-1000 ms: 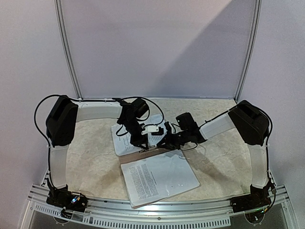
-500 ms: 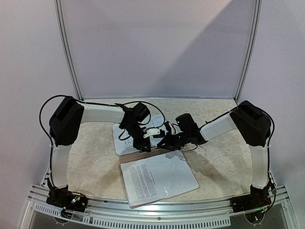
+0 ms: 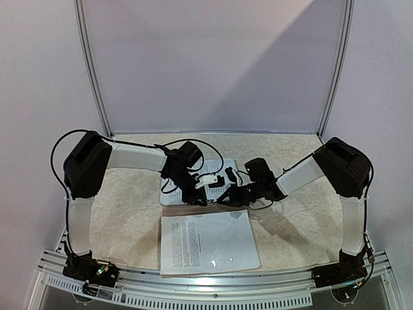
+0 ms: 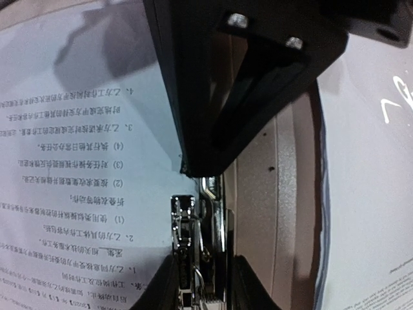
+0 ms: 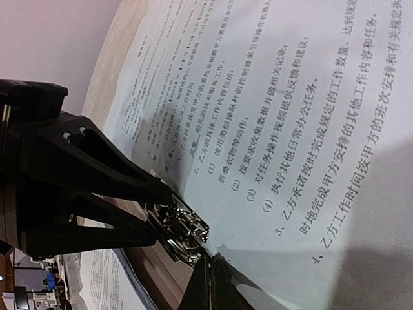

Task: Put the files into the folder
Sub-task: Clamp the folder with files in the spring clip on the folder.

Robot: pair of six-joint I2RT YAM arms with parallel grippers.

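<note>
From above, both arms reach inward over a mottled table (image 3: 122, 219). The left gripper (image 3: 197, 196) and right gripper (image 3: 224, 196) nearly touch at its centre. The files (image 3: 210, 242) lie in two spreads: one printed sheet nearest the arm bases, another just beyond the grippers (partly hidden by them).

Left wrist view: the folder (image 4: 264, 206) shows as a tan strip between white sheets. The left jaws sit either side of its metal clip (image 4: 190, 239), pinching it.

Right wrist view: the right jaws are pressed together at a printed sheet's edge, just beside the clip. Whether paper lies between them cannot be told.
</note>
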